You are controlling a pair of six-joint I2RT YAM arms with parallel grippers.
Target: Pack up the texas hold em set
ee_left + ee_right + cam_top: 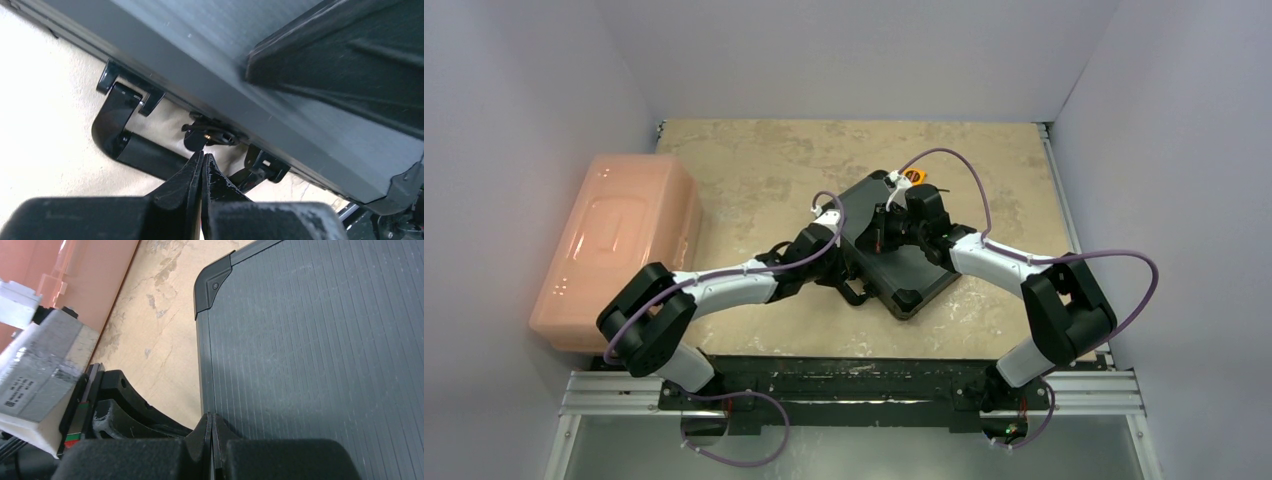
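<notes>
The walls (524, 80) are plain white, and the table (754, 160) is a tan, stony colour, with a big pink bin (619, 240) on its left side. In the middle of the table the black case (912, 272) of the poker set lies flat, with its lid (310, 340) down. I see no chips or cards left out.

The left gripper (202, 159) is squeezed shut with nothing in it. Its tip points at the small latch (209, 135) on the side of the case, just next to the handle (127, 145). The right gripper (211, 419) is pinched shut and empty too, and its tip seems to rest on the ribbed lid near the edge.

I think the job now is to snap the latch closed. To do it well, the right gripper should push the lid down firmly so there is no gap. The left one should press right on the latch, not beside it, and go slowly, so the case does not slide away across the table
</notes>
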